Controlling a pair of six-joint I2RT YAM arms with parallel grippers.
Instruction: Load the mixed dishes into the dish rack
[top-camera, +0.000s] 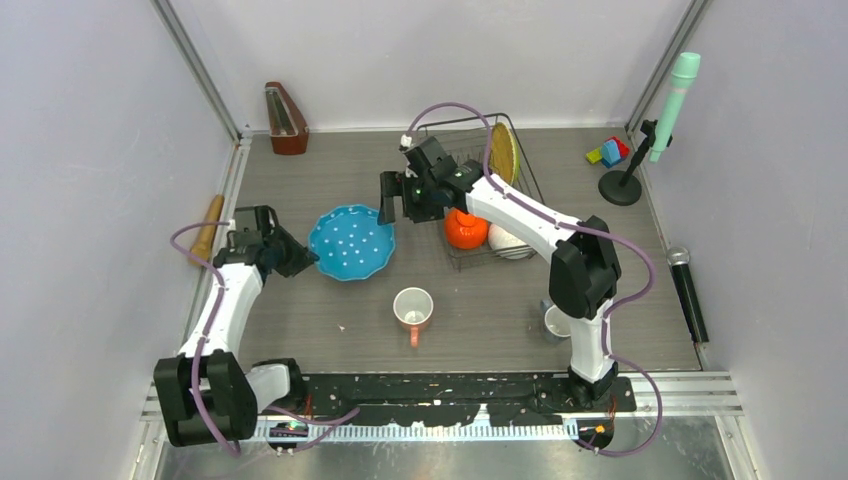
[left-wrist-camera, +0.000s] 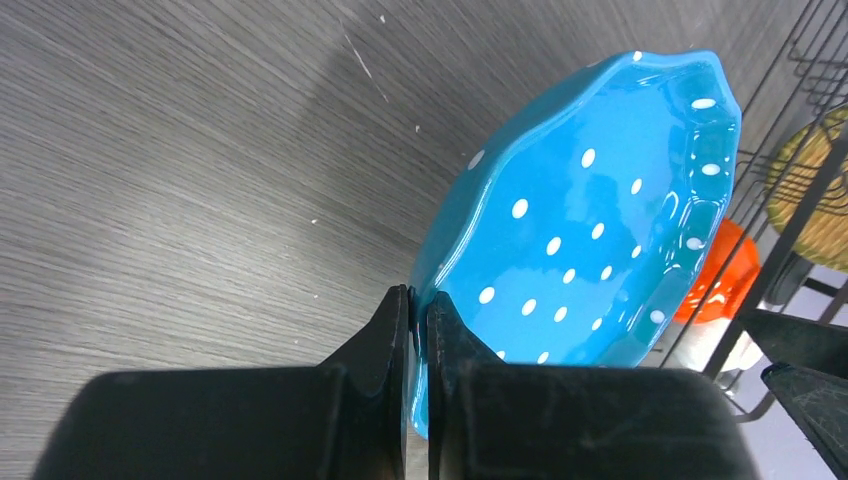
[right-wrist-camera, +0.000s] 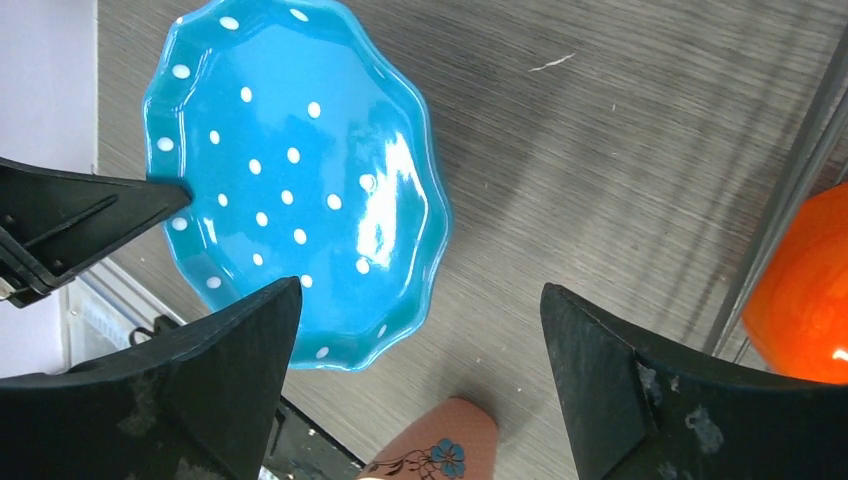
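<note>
1. The left end effector (top-camera: 306, 260) (left-wrist-camera: 418, 302) is narrow, its fingers pinched on the near rim of the blue dotted plate (top-camera: 352, 242) (left-wrist-camera: 590, 220).
2. In the top view the plate lies at 3 o'clock from that end effector, held up in the air, well above the counter (top-camera: 480, 320). The left wrist view suggests a tilt.
3. The right end effector (top-camera: 403, 210) (right-wrist-camera: 418, 290) is spread wide and holds nothing. It hovers at about 1 o'clock from the plate, between the plate and the dish rack (top-camera: 524, 160).
4. The rack stands at 2 o'clock from the plate and holds the orange bowl (top-camera: 466, 230), the white bowl (top-camera: 510, 243) and the woven-centre plate (top-camera: 503, 152), which stands on edge at the back.
5. The pink floral mug (top-camera: 413, 307) sits on the counter at 5 o'clock from the plate, apart from both arms.
6. Judgement: the move turns on the plate's path toward 2 o'clock. The left arm has it, but the right end effector is nearer the rack and stands in that path. So either it takes over the plate or it clears out. The plate must also be turned on edge to slot between the prongs.
</note>
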